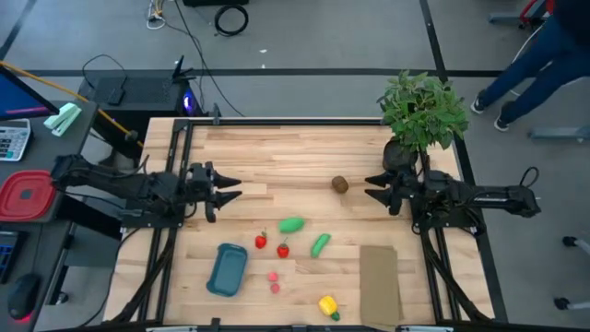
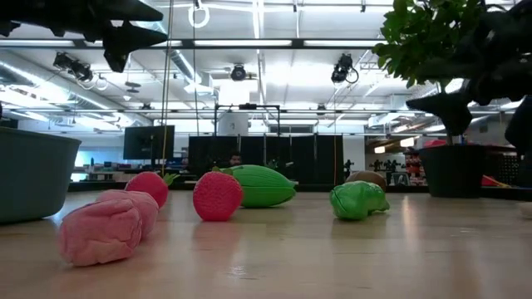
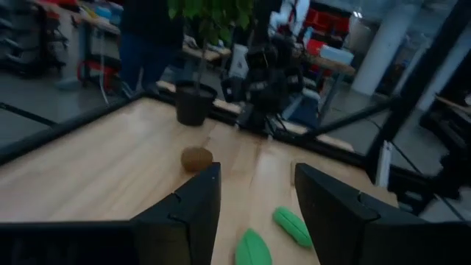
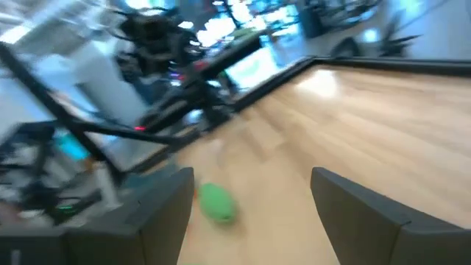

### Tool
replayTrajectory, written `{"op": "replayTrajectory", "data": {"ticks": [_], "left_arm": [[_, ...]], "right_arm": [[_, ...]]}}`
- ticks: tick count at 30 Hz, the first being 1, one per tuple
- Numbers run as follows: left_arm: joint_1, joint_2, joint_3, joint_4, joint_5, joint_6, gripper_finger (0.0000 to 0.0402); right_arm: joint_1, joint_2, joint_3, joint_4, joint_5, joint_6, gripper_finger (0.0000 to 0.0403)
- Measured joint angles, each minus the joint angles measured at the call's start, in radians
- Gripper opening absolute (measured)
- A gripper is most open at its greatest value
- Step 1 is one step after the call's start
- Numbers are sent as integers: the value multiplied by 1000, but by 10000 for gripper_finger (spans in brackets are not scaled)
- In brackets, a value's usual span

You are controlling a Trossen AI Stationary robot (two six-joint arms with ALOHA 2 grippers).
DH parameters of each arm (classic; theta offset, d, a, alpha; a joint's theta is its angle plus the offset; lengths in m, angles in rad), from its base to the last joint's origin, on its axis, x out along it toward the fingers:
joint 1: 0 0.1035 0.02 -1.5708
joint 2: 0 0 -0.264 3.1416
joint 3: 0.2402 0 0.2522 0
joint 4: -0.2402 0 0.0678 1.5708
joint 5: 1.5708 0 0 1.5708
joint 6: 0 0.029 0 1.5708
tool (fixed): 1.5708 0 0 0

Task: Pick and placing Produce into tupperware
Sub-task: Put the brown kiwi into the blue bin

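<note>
the small blue-teal rectangular plastic tupperware sits toward the near left of the wooden bench and looks empty, so the task seems unstarted. every toy produce piece lies loose: two green ones, small red and pink ones, a yellow one, a brown round one. left tool and right tool hover with fingers apart, holding nothing.

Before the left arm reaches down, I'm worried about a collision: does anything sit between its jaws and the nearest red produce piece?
Nothing visible does. The left gripper hangs open above bare wood, and the table between it and the red strawberry is bare. The tupperware lies off to one side, not in that line.
</note>
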Motion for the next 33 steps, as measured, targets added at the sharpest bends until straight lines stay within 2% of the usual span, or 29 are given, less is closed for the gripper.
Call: {"op": "replayTrajectory", "data": {"ticks": [6, 12, 18, 21, 26, 33], "left_arm": [[29, 0, 1, 108, -4, 121, 192], [54, -1, 2, 177, -5, 180, 188], [58, 0, 2, 174, -5, 176, 186], [58, 0, 2, 175, -4, 175, 183], [58, 0, 2, 174, -4, 180, 177], [58, 0, 2, 174, -4, 181, 174]], "right_arm": [[0, 172, 49, -24, 22, -14, 284], [0, 409, 240, -38, 86, -54, 284], [0, 655, 511, -334, 104, -48, 284], [0, 784, 598, -452, 132, -1, 284], [-3, 995, 650, -490, 211, 20, 284], [-47, 1227, 682, -481, 247, 33, 284]]}}
